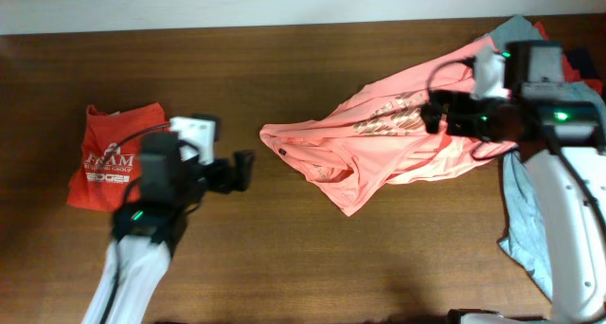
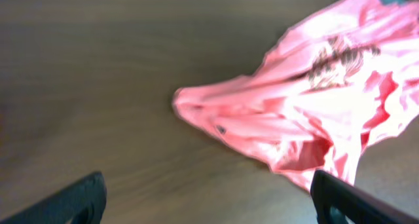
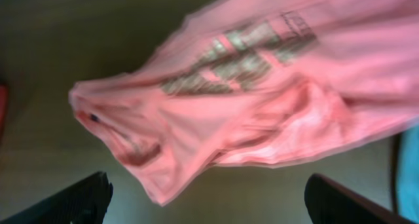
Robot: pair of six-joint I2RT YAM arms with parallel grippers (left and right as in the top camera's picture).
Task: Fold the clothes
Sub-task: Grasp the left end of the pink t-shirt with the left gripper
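Note:
The salmon-pink shirt (image 1: pixel 379 139) lies crumpled on the wooden table, centre-right, with its tan-gold lettering (image 1: pixel 388 116) facing up. My left gripper (image 1: pixel 246 171) is open over bare wood just left of the shirt's collar end. The left wrist view shows the shirt (image 2: pixel 314 106) ahead and to the right of that gripper (image 2: pixel 206 207), with nothing between its fingers. My right gripper (image 1: pixel 431 113) hovers open above the shirt's right half. In the right wrist view the shirt (image 3: pixel 249 99) spreads ahead of this gripper (image 3: pixel 209 207), whose fingers are empty.
A folded red-orange shirt (image 1: pixel 114 158) with white print lies at the far left, behind the left arm. Grey-blue cloth (image 1: pixel 525 229) is heaped at the right edge under the right arm, with more clothes at the back right corner (image 1: pixel 516 28).

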